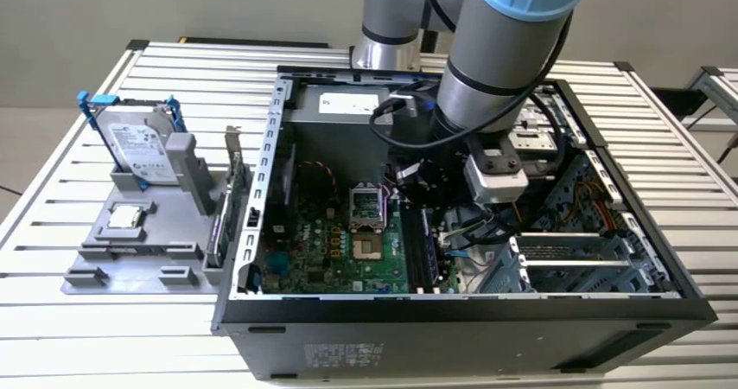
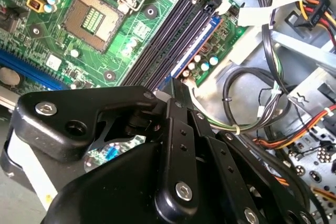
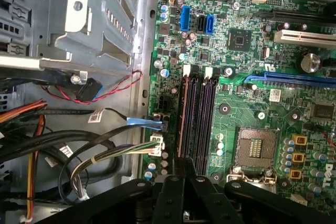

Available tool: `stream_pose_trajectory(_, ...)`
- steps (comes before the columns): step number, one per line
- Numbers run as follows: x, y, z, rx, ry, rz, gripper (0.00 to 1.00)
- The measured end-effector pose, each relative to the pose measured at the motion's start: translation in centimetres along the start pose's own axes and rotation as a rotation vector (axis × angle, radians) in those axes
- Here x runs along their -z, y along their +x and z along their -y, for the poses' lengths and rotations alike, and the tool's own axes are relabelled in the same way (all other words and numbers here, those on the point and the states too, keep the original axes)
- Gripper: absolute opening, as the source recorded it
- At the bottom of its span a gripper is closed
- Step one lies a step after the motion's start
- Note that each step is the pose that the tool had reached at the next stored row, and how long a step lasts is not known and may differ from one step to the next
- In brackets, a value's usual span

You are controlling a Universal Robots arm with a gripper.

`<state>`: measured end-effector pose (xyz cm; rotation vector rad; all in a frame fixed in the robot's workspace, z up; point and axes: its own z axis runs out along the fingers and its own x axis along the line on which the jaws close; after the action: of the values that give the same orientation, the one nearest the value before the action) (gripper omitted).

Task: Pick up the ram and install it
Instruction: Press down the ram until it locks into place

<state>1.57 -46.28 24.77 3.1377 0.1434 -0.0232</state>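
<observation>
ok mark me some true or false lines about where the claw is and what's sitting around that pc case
1. The claw is down inside the open computer case, above the motherboard. True.
2. The processor socket has a chip seated in it. False: the socket is open and its contact grid is bare.
3. A hard drive stands on the grey tray outside the case, on the exterior view's left. True.
4. The claw hangs over the hard drive. False: it is at one end of the long black memory slots, which run beside the processor socket.
</observation>
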Motion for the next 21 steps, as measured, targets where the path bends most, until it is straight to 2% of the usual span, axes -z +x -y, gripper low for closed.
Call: stream_pose_trajectory(21,0.00,-0.02,0.14,0.169,-0.0025,0.0001,0.00)
